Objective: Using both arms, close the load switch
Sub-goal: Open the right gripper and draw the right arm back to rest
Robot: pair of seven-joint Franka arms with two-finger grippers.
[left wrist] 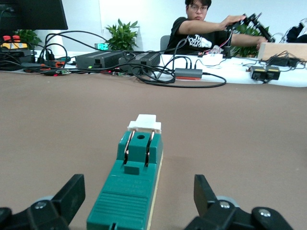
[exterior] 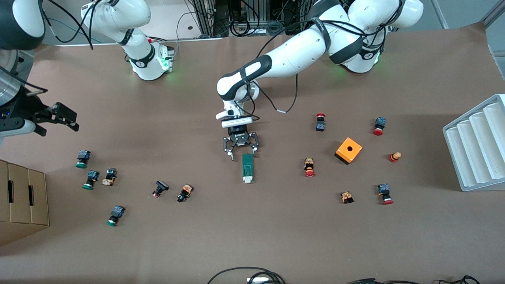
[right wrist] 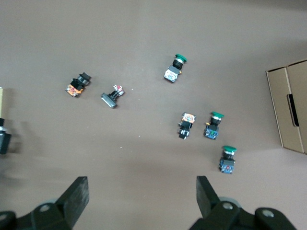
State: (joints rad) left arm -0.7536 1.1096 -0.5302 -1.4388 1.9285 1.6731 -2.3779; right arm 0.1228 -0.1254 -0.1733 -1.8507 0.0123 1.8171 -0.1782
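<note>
Load switch (exterior: 247,168): narrow green rectangular block with a white sliding piece at the end nearer the front camera, lying flat on the brown paper-covered counter (exterior: 252,236) about midway between the two arms' ends. Long axis runs toward and away from the front camera. Left wrist view shows two metal blades along the top of the green body, white piece at their tip (left wrist: 144,123).

Left end effector (exterior: 240,148): black, fingers spread open, holding nothing, low over the counter just at the green end of the load switch, which lies on the side away from the front camera. In the left wrist view the two fingertips (left wrist: 72,194) stand either side of the block with a gap on each side; not touching.

Right end effector (exterior: 59,118): fingers apart, empty, raised over the counter toward the right arm's end, above the cluster of small green-capped push buttons (right wrist: 213,124); well apart from the switch.

Orange square box with a round hole (exterior: 348,150) sits toward the left arm's end, red-capped push buttons (exterior: 309,167) scattered around it. Brown cardboard box (exterior: 21,201) and white ridged tray (exterior: 479,144) at the counter's two ends
</note>
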